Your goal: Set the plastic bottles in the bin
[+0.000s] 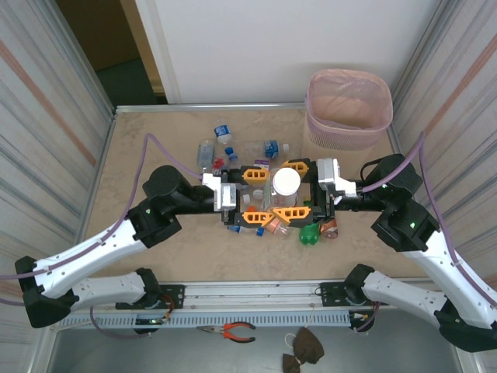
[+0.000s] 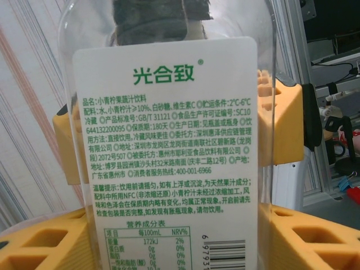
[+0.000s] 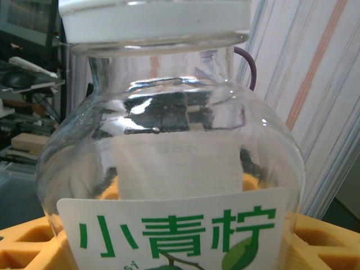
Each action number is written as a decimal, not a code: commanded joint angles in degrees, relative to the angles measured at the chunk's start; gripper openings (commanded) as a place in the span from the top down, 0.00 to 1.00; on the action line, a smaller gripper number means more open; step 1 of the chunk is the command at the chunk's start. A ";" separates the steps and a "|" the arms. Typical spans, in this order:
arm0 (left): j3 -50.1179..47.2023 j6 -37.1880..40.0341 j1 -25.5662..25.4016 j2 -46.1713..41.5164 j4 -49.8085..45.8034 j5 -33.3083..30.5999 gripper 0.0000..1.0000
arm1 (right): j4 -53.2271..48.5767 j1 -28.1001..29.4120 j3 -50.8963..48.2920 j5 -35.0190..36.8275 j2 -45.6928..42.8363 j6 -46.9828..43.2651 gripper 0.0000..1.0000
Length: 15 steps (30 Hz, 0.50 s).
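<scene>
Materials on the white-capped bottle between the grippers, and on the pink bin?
The bottle looks like clear glossy plastic: see-through wall, sharp highlights; glass not ruled out by look alone. Its cap: opaque white, smooth, probably plastic. The bin: pale pink plastic, dull sheen, moulded mesh pattern on its wall.

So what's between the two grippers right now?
A clear white-capped bottle, upright, sits between the left gripper and right gripper in the top view; both wrist views show it close up.
</scene>
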 commanded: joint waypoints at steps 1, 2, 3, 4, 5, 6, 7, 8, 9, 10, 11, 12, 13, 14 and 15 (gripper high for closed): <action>-0.43 0.66 -0.10 -1.75 3.27 -2.23 0.35 | 0.28 0.66 1.06 0.57 -1.01 1.45 0.48; -0.59 0.65 -0.10 -1.93 3.27 -2.54 0.33 | 0.27 0.66 1.03 1.08 -1.12 1.42 0.48; -0.78 0.63 -0.10 -2.18 3.27 -2.75 0.30 | 0.28 0.66 1.04 1.47 -1.21 1.29 0.48; -0.91 0.65 -0.10 -2.43 3.19 -3.09 0.28 | 0.25 0.70 0.96 2.39 -1.23 1.21 0.48; -1.10 0.73 -0.17 -2.76 3.05 -3.45 0.26 | 0.14 0.68 0.97 3.09 -1.19 1.12 0.48; -1.38 0.73 -0.11 -3.21 2.86 -3.84 0.22 | 0.02 0.70 1.04 4.20 -1.23 0.85 0.48; -1.71 0.81 -0.12 -3.59 2.49 -4.30 0.18 | -0.15 0.70 1.10 5.43 -1.10 0.89 0.47; -1.95 0.78 -0.11 -4.09 2.12 -4.79 0.16 | -0.72 0.66 1.43 6.81 -0.91 1.06 0.47; -2.24 0.83 -0.12 -4.61 1.57 -5.46 0.14 | -1.90 0.66 2.20 8.55 -0.31 0.90 0.47; -2.55 0.83 -0.13 -5.14 0.99 -6.19 0.13 | -3.45 0.65 3.19 9.99 0.42 0.69 0.47; -2.78 0.83 -0.10 -5.57 0.36 -6.78 0.12 | -4.68 0.64 3.99 11.21 1.09 0.32 0.48; -3.11 0.91 -0.12 -6.13 -0.40 -7.56 0.12 | -5.96 0.53 4.89 12.69 1.88 -0.21 0.48; -3.44 1.05 -0.10 -6.73 -1.31 -8.45 0.11 | -6.98 0.42 5.75 14.25 2.58 -0.58 0.48; -3.79 1.01 -0.10 -7.23 -2.11 -9.44 0.11 | -7.77 0.20 6.43 15.54 3.33 -0.83 0.48; -4.14 0.95 -0.11 -7.76 -2.94 -10.86 0.11 | -8.71 -0.23 7.26 16.96 4.42 -1.25 0.48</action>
